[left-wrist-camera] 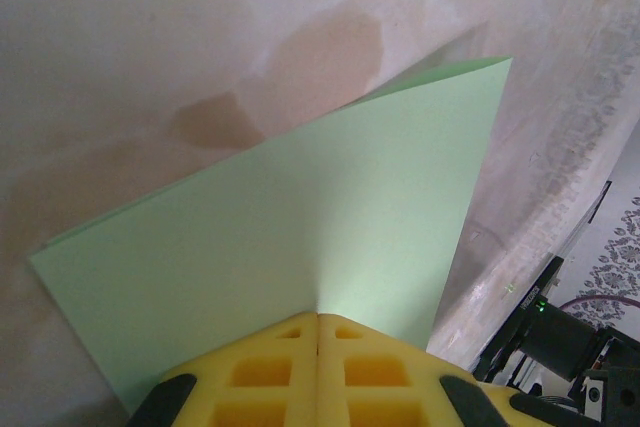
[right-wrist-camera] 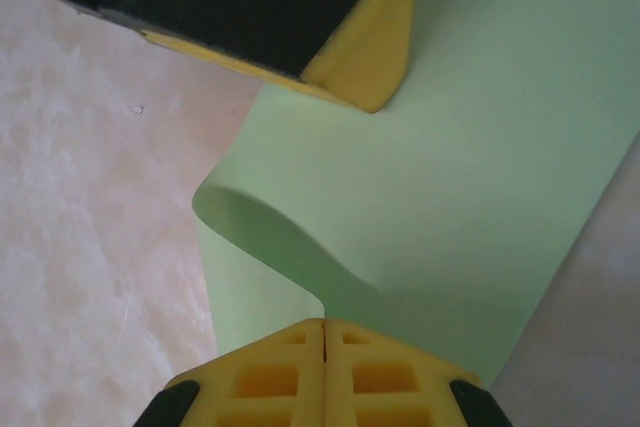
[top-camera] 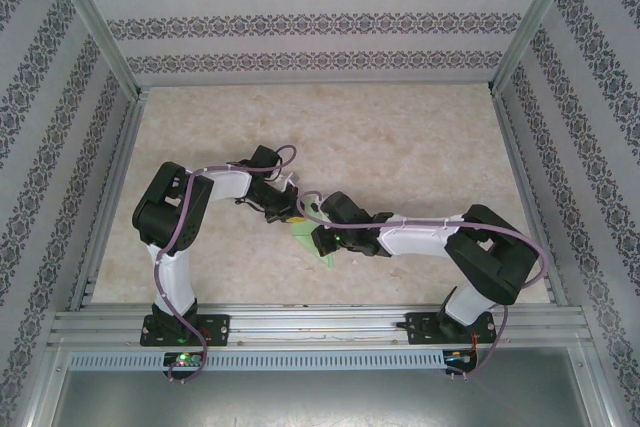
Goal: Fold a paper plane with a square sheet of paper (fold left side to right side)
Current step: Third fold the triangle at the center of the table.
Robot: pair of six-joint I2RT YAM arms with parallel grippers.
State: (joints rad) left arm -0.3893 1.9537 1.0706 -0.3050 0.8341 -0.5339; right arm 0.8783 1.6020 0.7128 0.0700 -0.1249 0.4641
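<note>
Tabletop (top-camera: 400, 137), pale marbled beige, enclosed by patterned wall panels (top-camera: 300, 17), with an aluminium rail (top-camera: 320, 322) along the near edge. Left arm (top-camera: 175, 217) and right arm (top-camera: 470, 247), black and white, both bent inward so their ends meet near the tabletop's middle. Green paper sheet (top-camera: 328, 262), light green and unmarked, lying on the tabletop between the two arm ends; the left wrist view shows it (left-wrist-camera: 300, 237) doubled over, two layers visible along its edges, and the right wrist view shows it (right-wrist-camera: 480, 167) with one edge curled up off the surface. Left tool (left-wrist-camera: 318, 319), yellow fingers clenched tip to tip, set against the sheet's left edge. Right tool (right-wrist-camera: 325, 325), clenched on the paper at the curled edge, pinching it; whether the left tool pinches it too cannot be told.
</note>
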